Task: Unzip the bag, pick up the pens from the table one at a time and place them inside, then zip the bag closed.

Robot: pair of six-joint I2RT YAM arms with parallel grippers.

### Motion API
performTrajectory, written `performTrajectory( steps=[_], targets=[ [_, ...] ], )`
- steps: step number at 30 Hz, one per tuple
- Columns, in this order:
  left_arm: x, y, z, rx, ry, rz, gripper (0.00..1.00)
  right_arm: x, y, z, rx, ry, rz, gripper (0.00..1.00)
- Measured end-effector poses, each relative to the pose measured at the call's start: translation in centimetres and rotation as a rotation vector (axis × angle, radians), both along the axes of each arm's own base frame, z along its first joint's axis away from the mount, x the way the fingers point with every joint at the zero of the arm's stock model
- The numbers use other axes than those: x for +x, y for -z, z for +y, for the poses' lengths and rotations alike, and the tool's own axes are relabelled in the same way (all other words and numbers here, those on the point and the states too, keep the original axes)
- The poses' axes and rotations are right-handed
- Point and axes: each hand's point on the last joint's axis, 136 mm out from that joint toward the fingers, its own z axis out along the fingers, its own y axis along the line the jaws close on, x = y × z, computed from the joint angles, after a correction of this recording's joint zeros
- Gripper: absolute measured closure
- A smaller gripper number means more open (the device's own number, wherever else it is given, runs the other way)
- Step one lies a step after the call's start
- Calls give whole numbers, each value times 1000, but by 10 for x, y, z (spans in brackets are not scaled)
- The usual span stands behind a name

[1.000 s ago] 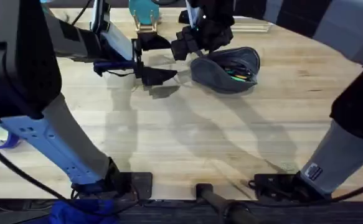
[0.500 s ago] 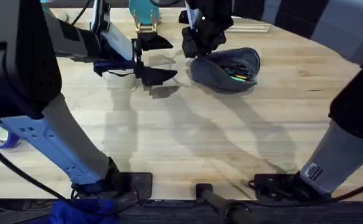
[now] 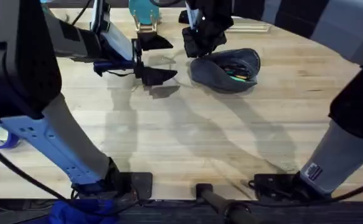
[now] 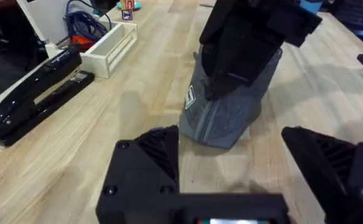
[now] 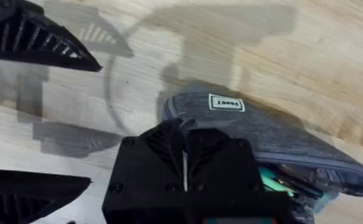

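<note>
The right end effector [image 3: 197, 51], fingers pressed together, sits at the grey pencil pouch's [image 3: 226, 70] end; the left end effector [image 3: 153, 59] is spread beside it.

bag [image 3: 228, 70] contents unclear, zipper pull hidden

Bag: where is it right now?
In the overhead view the bag lies open on the far part of the table, right of centre, with the right gripper at its left end and the left gripper just left.
</note>
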Motion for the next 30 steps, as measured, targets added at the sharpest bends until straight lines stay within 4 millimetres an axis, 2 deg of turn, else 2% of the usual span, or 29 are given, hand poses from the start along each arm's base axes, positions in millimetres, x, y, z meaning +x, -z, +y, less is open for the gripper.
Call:
performTrajectory(
  steps=[11, 14, 20, 30],
  targets=[
    [0, 0, 0, 0, 0, 0, 7, -1, 0, -3, -17, 3, 0, 967],
    [0, 0, 0, 0, 0, 0, 7, -2, -7, -5, -13, 0, -8, 967],
    [0, 0, 0, 0, 0, 0, 7, -4, -32, -10, -4, 4, -58, 967],
    [0, 0, 0, 0, 0, 0, 8, -9, -36, -15, -18, -8, -55, 967]
  ],
)
